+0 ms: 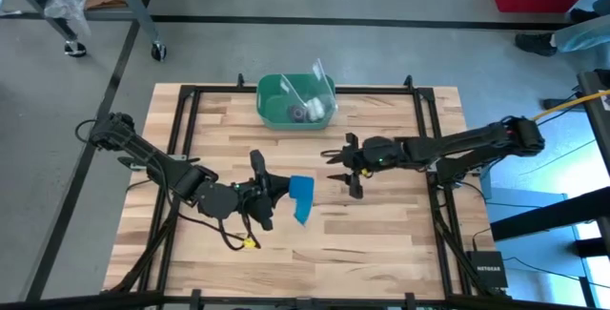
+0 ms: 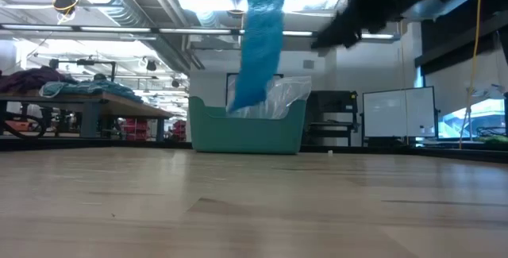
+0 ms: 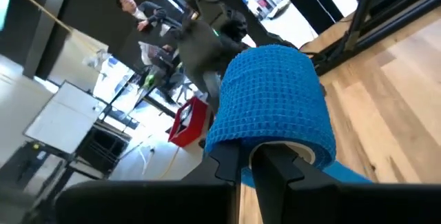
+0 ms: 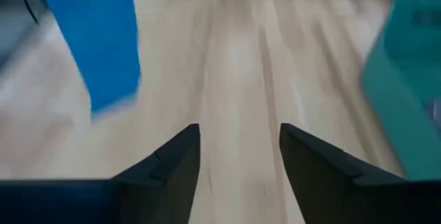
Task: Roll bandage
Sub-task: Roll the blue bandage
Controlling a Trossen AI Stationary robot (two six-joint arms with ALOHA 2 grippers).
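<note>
The bandage (image 1: 301,197) hangs above the wooden table (image 1: 381,224), near its middle, a bright blue roll with a loose tail dangling free. The green bin (image 1: 295,99) sits at the far edge. The left gripper (image 1: 270,194) has its fingers clamped on the roll. The right gripper (image 1: 349,170), just beside, has its fingers apart, holding nothing.
</note>
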